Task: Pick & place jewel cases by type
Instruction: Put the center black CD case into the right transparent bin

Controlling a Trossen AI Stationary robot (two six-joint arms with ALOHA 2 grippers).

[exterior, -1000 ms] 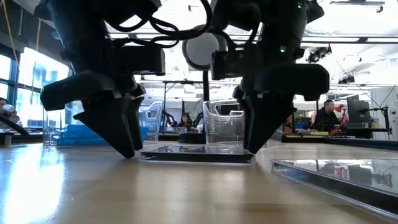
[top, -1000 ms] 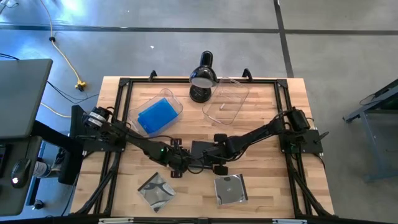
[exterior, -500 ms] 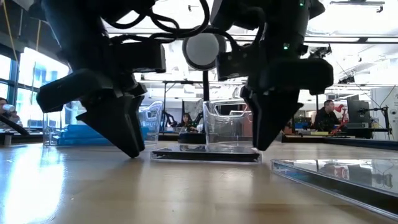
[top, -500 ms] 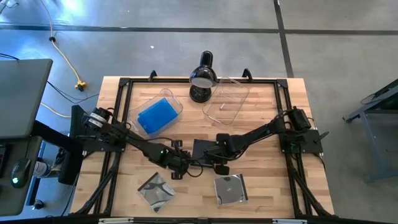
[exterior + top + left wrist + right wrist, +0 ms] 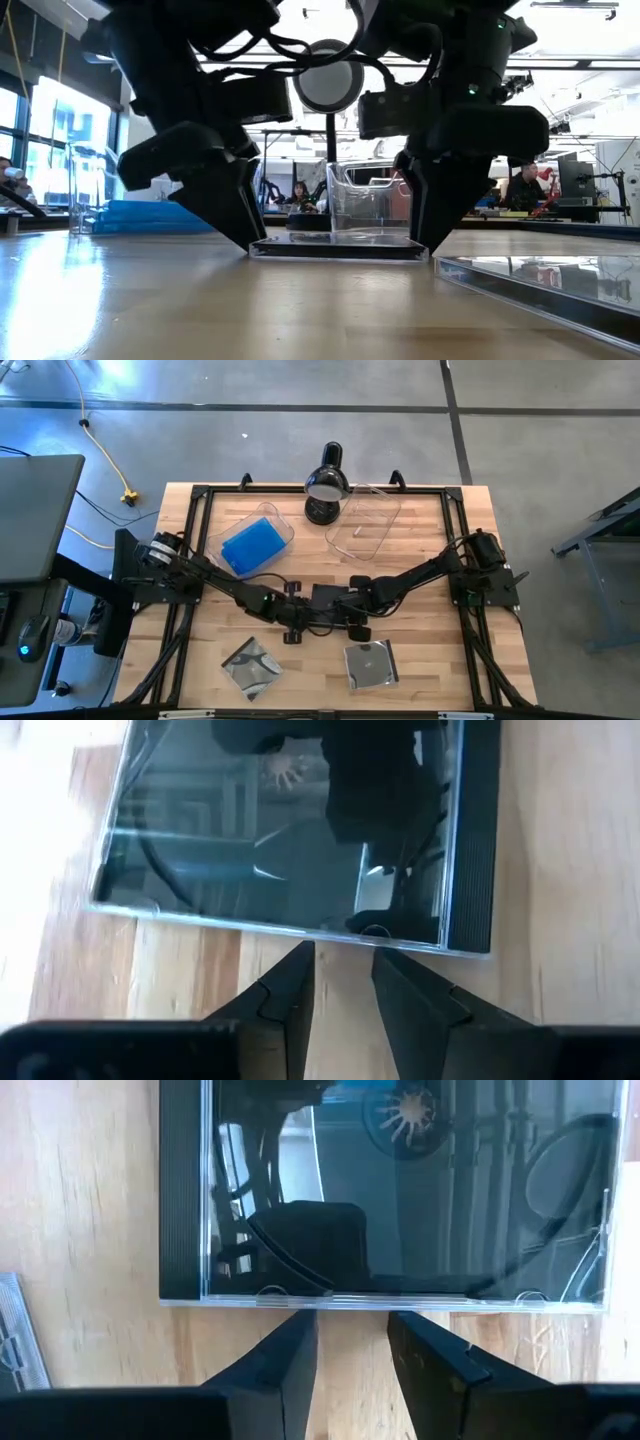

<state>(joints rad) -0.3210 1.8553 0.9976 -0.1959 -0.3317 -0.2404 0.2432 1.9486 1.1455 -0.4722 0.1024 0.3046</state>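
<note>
A dark clear jewel case (image 5: 325, 598) lies flat on the table's middle, also seen in the low view (image 5: 335, 248). My left gripper (image 5: 297, 625) is at its left edge, fingers narrowly open (image 5: 342, 952). My right gripper (image 5: 350, 622) is at its right edge, also narrowly open (image 5: 350, 1317). Two more clear cases with silvery discs (image 5: 250, 665) (image 5: 370, 663) lie flat near the table's near edge. Blue cases (image 5: 250, 545) lie stacked in a clear tub at the far left. My left gripper meets the case's left edge (image 5: 300, 932) with both fingertips (image 5: 290, 985), slanting down from the table's left. The case lies flat on the table. My right gripper has its fingertips (image 5: 290, 1350) at the case's right edge (image 5: 345, 1301), slanting down from the right; whether they touch it, I cannot tell.
An empty clear tub (image 5: 362, 520) stands at the far right of the middle, and a black desk lamp (image 5: 325, 485) stands beside it at the far edge. In the low view one near case (image 5: 540, 275) lies close on the right. People sit in the room behind.
My left gripper has moved toward the table's right, and the dark case has slid a little to the right, staying flat. My right gripper has barely moved, staying at the case's right edge.
</note>
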